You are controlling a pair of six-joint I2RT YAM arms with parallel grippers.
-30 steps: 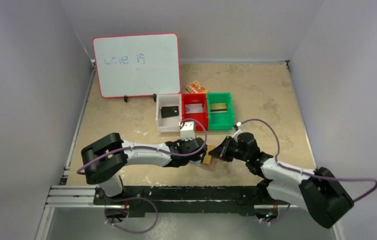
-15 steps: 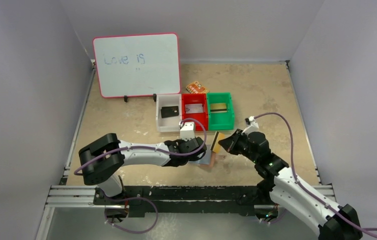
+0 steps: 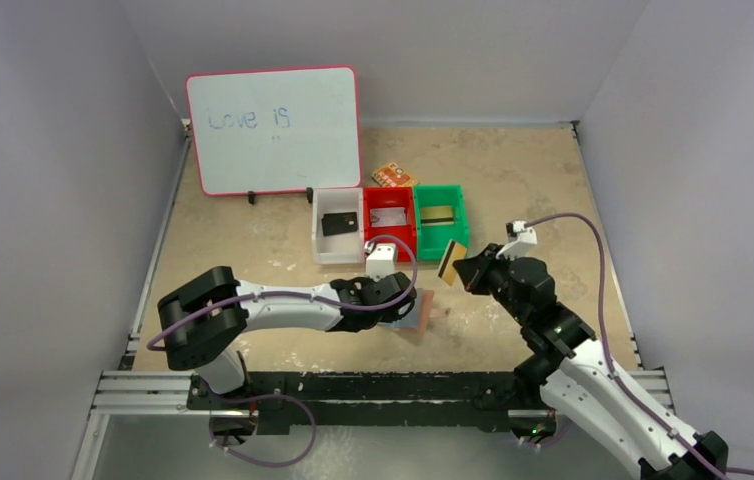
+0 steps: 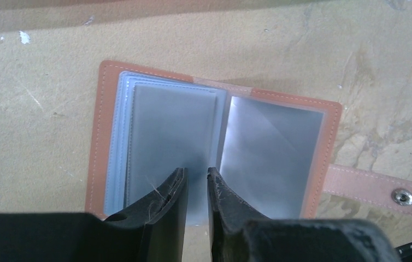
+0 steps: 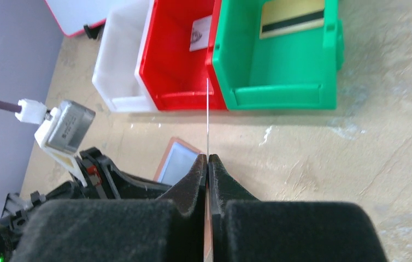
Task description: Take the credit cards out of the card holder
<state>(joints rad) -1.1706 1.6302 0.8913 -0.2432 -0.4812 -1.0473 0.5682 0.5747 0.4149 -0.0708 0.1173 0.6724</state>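
Note:
The tan card holder lies open on the table, its pale blue and grey sleeves facing up; it also shows under the left arm and as a corner. My left gripper rests over its left sleeve, jaws a narrow gap apart with nothing between them; from above it is at the holder's left side. My right gripper is shut on a credit card, seen edge-on. From above this gold card hangs in the right gripper, just in front of the green bin.
Three bins stand in a row: white with a black card, red with a card, green with a gold card. A whiteboard leans at the back left. An orange patterned packet lies behind the bins.
My right gripper has pulled the card away from the holder and carried it up and back toward the green bin. The left gripper stayed on the holder, its jaws parting slightly.

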